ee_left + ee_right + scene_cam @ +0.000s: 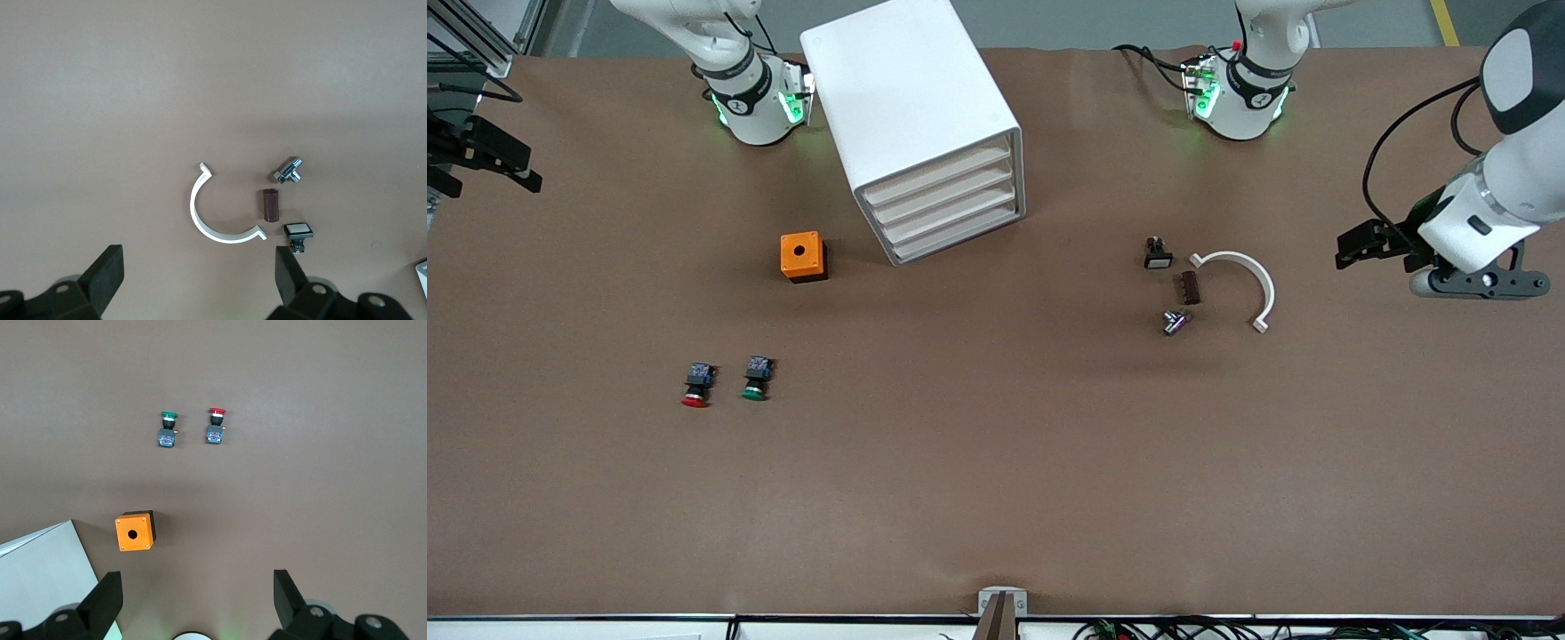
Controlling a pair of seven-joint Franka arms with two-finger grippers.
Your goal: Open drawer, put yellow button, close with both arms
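Drawer (938, 174), top of cabinet (911, 107) upper centre, shut. Yellow button nowhere visible; only red button (696, 385) and green button (756, 378) lower left. Left gripper (200, 280) and right gripper (197, 600) spread wide, empty, only the left moving. Likely task end, or not yet started.

White cabinet (914, 107); orange box (802, 255); red button (695, 386); green button (756, 378).

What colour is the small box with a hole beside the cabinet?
Orange, with a dark side: the box shows best in the front view.
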